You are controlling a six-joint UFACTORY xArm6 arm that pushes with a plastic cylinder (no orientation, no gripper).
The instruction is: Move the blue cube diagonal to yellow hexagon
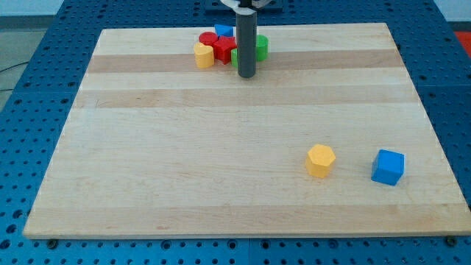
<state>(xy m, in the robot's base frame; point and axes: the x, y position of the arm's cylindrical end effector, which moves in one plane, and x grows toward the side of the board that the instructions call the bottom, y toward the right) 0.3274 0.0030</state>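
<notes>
The blue cube sits on the wooden board at the view's lower right. The yellow hexagon lies just to its left, with a gap between them. My rod stands upright near the view's top centre, and my tip rests on the board far from both, up and to the left of them. The tip is right below a cluster of blocks and touches neither the blue cube nor the yellow hexagon.
A cluster at the view's top centre holds a yellow block, a red cylinder, a red block, a blue block and a green block partly hidden by the rod. A blue perforated table surrounds the board.
</notes>
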